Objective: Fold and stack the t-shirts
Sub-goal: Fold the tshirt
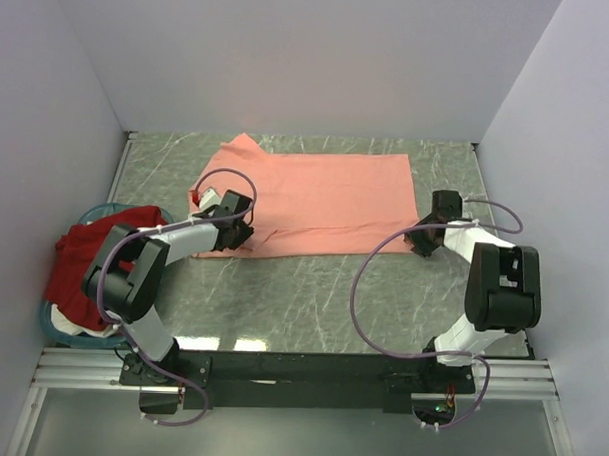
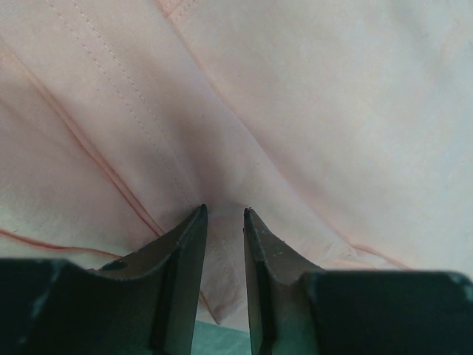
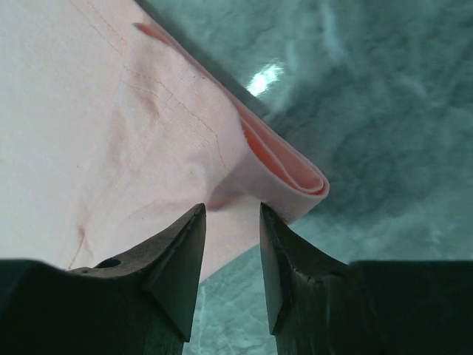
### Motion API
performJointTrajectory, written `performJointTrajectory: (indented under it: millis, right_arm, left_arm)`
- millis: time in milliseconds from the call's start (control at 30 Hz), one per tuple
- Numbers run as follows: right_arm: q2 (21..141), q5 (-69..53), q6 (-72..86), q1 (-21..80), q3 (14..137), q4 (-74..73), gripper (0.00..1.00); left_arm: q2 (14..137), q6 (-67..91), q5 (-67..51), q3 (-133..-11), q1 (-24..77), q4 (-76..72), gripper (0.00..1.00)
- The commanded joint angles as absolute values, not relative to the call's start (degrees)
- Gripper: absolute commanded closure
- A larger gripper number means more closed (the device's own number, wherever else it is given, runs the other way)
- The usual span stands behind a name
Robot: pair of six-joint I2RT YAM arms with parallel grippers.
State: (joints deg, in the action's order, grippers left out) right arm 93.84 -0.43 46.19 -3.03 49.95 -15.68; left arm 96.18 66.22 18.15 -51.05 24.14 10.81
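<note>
- The salmon-pink t-shirt [image 1: 326, 199], soft stitched fabric, lies roughly rectangular on the green marbled table [image 1: 312, 298].
- The left gripper [image 2: 224, 211] pinches its puckered left edge; the right gripper [image 3: 233, 208] clamps its doubled-over right corner.
- The dark red t-shirt [image 1: 83, 255] sits crumpled in the round teal basket [image 1: 53, 322].

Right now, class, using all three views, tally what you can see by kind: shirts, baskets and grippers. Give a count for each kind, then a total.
T-shirts: 2 (salmon-pink t-shirt, dark red t-shirt)
Baskets: 1 (teal basket)
Grippers: 2 (left gripper, right gripper)
Total: 5
</note>
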Motion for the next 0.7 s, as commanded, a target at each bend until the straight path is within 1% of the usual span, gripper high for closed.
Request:
performJointTrajectory:
  millis: [0,167,433,667]
  right_arm:
    - [92.5,3.9,44.4,-5.9,45.7,-20.4,0.57]
    - [90.6,1.5,43.3,-9.5,42.6,-19.9,0.57]
    - [85.8,5.6,44.5,-12.4,37.8,-22.7,0.57]
    - [76.0,3.9,44.0,-13.6,35.3,-24.4,0.57]
  left_arm:
    - [97.0,68.1,16.4,-47.5,26.6,14.9,0.66]
    - [97.3,69.8,16.8,-47.0,29.8,15.1,0.66]
    - [94.0,75.7,17.8,-43.6,35.5,15.7,0.66]
    - [90.9,75.8,17.4,-42.3,38.0,15.6,0.64]
